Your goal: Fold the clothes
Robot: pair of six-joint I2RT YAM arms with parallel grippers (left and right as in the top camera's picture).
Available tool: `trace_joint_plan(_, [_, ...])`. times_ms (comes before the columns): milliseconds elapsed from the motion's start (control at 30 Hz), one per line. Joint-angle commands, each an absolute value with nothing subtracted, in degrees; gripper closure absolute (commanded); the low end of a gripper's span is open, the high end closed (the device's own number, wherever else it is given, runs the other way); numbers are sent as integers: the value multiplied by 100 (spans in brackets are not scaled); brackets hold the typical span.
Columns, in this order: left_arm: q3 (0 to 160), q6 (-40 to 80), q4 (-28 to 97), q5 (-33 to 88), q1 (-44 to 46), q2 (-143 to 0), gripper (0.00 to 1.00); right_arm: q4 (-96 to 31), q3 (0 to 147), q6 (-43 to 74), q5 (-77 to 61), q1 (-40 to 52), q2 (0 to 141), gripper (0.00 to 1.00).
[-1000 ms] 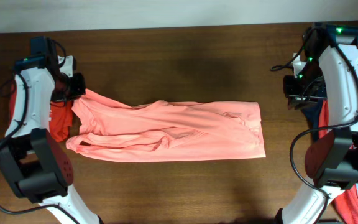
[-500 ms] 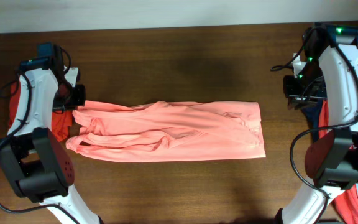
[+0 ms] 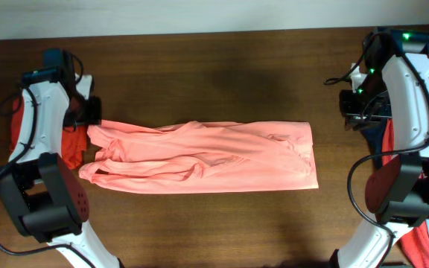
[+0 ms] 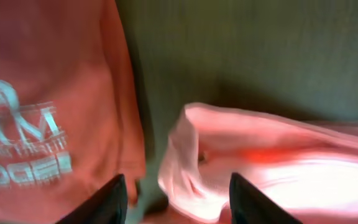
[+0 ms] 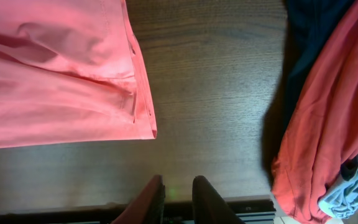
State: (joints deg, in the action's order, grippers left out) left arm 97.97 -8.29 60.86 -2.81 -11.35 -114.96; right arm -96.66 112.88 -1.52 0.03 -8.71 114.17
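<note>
Left claw: I am holding my left claw (image 4: 178, 182) released, its two fingers (image 4: 114, 200) standing wide apart and clamping nothing.
Left claw position: it is hanging over the left side of the table (image 3: 214, 67), at the left end of the pink shirt (image 3: 207, 156).
Left claw contact: a rolled edge of the pink cloth is lying between the two fingers and just ahead of them. I cannot tell whether it is touching either one, as the wrist view is blurred.
Right claw: I am holding my right claw (image 5: 178, 186) nearly closed, with only a narrow slit showing between the fingers. It is grasping nothing.
Right claw position: it is hanging over bare wood near the right end of the pink shirt, apart from the cloth.
Pink shirt: it is lying across the middle of the table as a long band running left to right. The right end is sitting flat with a straight hem, and the left end is bunching into folds.
Red shirt (image 4: 42, 124): it is lying at the table's left edge beside the left claw, its white lettering facing up.
Right pile: a coral-red garment (image 5: 322, 124), a navy garment (image 5: 309, 25) and a grey-blue garment (image 5: 347, 193) are lying heaped together at the table's right edge, well apart from the pink shirt.
</note>
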Motion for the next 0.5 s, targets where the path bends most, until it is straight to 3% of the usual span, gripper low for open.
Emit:
trace_joint_plan(0, [10007,-672,5747,71,-1070,-11474,47,-9668,11375,-104,95,-908,11286,79])
trace_joint_plan(467, [10007,-735,5280,-43,-882,-12064,44,-9673,11375,-104,91,-908,11286,79])
